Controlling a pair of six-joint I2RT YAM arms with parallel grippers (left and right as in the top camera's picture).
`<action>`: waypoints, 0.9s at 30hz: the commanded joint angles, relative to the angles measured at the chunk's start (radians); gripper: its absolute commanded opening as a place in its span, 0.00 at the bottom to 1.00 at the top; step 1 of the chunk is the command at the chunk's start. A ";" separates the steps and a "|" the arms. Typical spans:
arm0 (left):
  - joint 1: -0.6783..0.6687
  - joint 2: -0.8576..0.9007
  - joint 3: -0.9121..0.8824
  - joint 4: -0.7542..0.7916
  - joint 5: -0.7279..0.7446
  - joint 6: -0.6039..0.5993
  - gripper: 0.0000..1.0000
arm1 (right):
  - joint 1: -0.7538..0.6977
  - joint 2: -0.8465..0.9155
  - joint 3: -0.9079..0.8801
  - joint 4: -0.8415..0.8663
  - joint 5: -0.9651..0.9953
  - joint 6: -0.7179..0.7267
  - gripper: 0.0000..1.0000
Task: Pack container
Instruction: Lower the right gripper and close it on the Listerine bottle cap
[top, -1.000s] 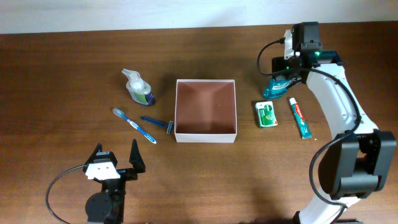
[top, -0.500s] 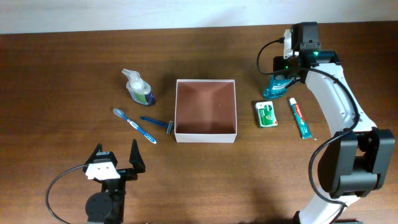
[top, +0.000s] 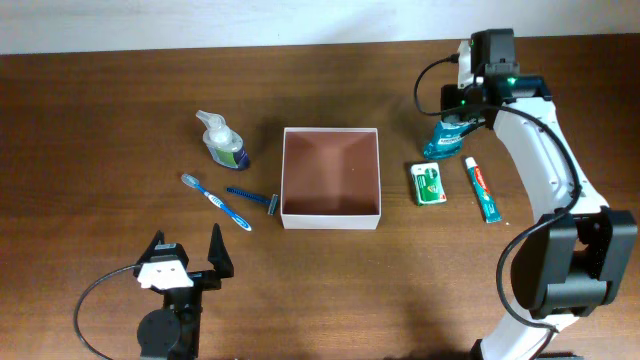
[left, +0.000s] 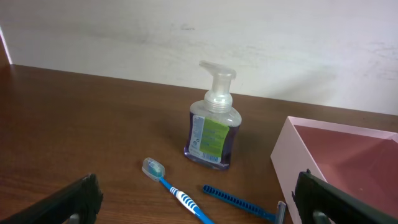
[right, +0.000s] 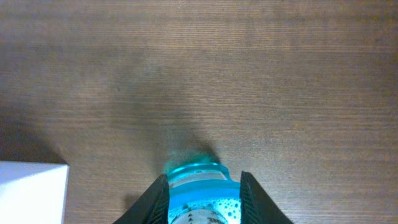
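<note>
The container (top: 331, 215) is a square shallow box with white walls and a reddish-brown inside, at mid-table; it holds nothing. Its pink-white wall also shows at the right of the left wrist view (left: 292, 163). My right gripper (top: 453, 128) is at the far right, part open at a teal bottle (top: 442, 142). In the right wrist view the fingers (right: 204, 199) stand on both sides of the bottle above the wood. My left gripper (top: 186, 262) is open and empty near the front left edge; its fingers (left: 199, 208) stand wide apart.
A pump soap bottle (top: 224, 142), a blue toothbrush (top: 215, 201) and a blue razor (top: 255, 198) lie left of the container. A small green packet (top: 429, 184) and a toothpaste tube (top: 482, 189) lie right of it. A white corner (right: 31, 190) shows in the right wrist view.
The right wrist has shifted slightly toward the far edge while closing on the teal bottle. The left arm has not moved.
</note>
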 joint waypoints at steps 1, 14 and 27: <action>-0.003 -0.003 -0.002 -0.003 0.008 0.016 0.99 | 0.004 -0.003 0.034 -0.006 0.000 0.006 0.25; -0.003 -0.003 -0.002 -0.003 0.008 0.016 0.99 | 0.004 -0.004 0.034 -0.036 -0.001 0.006 0.40; -0.003 -0.003 -0.002 -0.003 0.008 0.016 0.99 | 0.004 -0.003 0.031 -0.052 -0.001 0.007 0.38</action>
